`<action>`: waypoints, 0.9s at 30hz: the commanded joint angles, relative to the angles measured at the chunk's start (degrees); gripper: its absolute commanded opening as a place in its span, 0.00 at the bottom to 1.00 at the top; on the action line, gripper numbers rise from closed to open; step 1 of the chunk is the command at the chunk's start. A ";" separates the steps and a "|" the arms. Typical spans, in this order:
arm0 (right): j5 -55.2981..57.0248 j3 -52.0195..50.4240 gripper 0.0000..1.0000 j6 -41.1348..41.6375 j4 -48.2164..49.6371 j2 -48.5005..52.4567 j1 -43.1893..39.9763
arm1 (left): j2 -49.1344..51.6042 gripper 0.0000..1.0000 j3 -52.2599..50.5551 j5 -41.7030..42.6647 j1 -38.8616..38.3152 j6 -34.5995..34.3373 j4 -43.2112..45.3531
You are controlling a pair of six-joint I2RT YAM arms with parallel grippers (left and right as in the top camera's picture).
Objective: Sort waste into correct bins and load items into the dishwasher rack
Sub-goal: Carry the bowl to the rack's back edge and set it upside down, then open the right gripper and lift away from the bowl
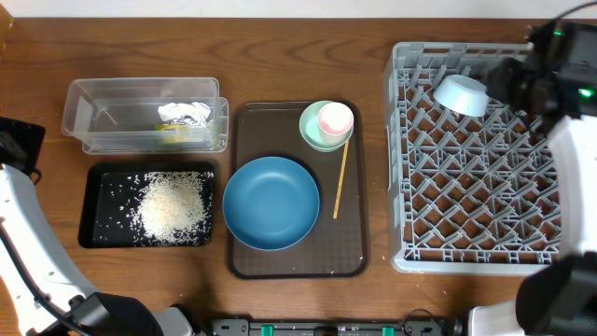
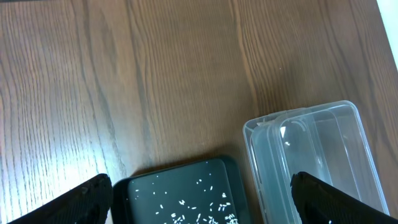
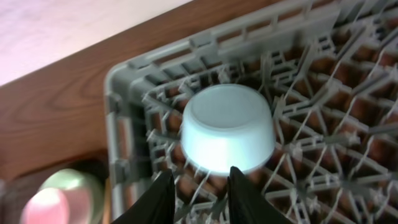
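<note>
The small light-blue bowl [image 1: 464, 94] [image 3: 227, 127] lies upside down on the pegs near the far edge of the grey dishwasher rack [image 1: 396, 168] [image 3: 124, 93]. My right gripper [image 1: 499, 82] [image 3: 199, 193] hovers just right of the bowl, jaws a little apart, only rack showing between them. The left gripper [image 1: 23, 149] [image 2: 202, 199] hangs wide open to the left of the black tray [image 1: 98, 233] [image 2: 180, 193] and the clear tub [image 1: 84, 103] [image 2: 317, 162]. Rice [image 1: 173, 205] lies heaped in the black tray. A crumpled wrapper [image 1: 187, 117] sits in the tub.
A brown serving tray [image 1: 298, 261] in the middle carries the dark-blue dish [image 1: 270, 203], the mint-green bowl [image 1: 312, 135] with the pink cup [image 1: 336, 119] in it, and a wooden stick [image 1: 341, 179]. Bare wood lies left of the bins.
</note>
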 commanded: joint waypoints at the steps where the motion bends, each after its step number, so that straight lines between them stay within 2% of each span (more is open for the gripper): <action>1: 10.38 0.44 0.28 -0.20 4.48 5.62 1.92 | 0.24 0.94 0.31 -0.20 0.24 -0.07 -0.17; 6: 12.00 0.44 0.28 0.39 14.99 13.94 2.99 | 0.24 0.94 0.31 -0.20 0.24 -0.07 -0.17; 11: 9.09 0.44 0.26 0.35 20.09 18.99 3.17 | 0.24 0.94 0.31 -0.20 0.24 -0.07 -0.17; 20: 8.26 0.46 0.29 0.35 14.73 18.10 4.33 | 0.24 0.94 0.31 -0.20 0.24 -0.07 -0.17; 27: 8.24 0.46 0.31 0.35 5.55 10.47 4.33 | 0.24 0.94 0.31 -0.20 0.24 -0.07 -0.17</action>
